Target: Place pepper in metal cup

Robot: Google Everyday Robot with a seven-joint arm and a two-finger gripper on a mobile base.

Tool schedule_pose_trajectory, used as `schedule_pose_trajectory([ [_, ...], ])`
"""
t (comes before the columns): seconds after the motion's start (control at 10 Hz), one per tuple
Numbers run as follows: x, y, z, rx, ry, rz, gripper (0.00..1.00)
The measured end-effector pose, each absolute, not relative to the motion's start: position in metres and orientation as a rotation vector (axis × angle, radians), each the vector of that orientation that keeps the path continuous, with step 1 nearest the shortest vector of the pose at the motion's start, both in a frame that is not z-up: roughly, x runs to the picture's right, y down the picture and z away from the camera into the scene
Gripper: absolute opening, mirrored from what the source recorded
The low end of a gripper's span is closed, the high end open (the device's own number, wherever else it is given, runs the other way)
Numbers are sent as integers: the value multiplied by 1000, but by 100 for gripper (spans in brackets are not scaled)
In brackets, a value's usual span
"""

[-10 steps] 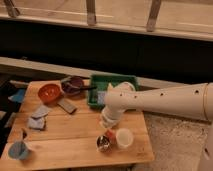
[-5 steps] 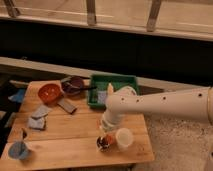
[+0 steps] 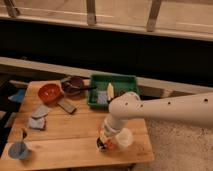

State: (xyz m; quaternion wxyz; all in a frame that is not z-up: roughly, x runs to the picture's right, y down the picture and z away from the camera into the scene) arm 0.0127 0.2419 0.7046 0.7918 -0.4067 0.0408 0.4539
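My gripper point(image 3: 105, 137) hangs at the end of the white arm point(image 3: 165, 107), right above the metal cup point(image 3: 101, 145) near the front edge of the wooden table point(image 3: 65, 135). A small orange-red bit, which looks like the pepper point(image 3: 108, 146), shows at the cup's rim under the gripper. The gripper hides most of the cup. The white cup point(image 3: 124, 138) stands just right of it, touching or nearly touching.
An orange-red bowl point(image 3: 48, 92) and a dark bowl point(image 3: 75, 85) stand at the back left. A green tray point(image 3: 112, 90) with items is at the back. A blue cup point(image 3: 19, 150) stands front left. Grey packets point(image 3: 39, 116) and a dark block point(image 3: 66, 105) lie left of centre.
The arm has swung a little to the right and the gripper has come down closer over the metal cup. Nothing else on the table has moved.
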Motion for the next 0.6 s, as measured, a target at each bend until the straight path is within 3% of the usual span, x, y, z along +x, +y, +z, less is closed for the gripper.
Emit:
schedule_pose_trajectory([
  [0.4, 11, 254, 703, -915, 82, 973, 0],
  [0.6, 10, 257, 703, -929, 81, 968, 7],
])
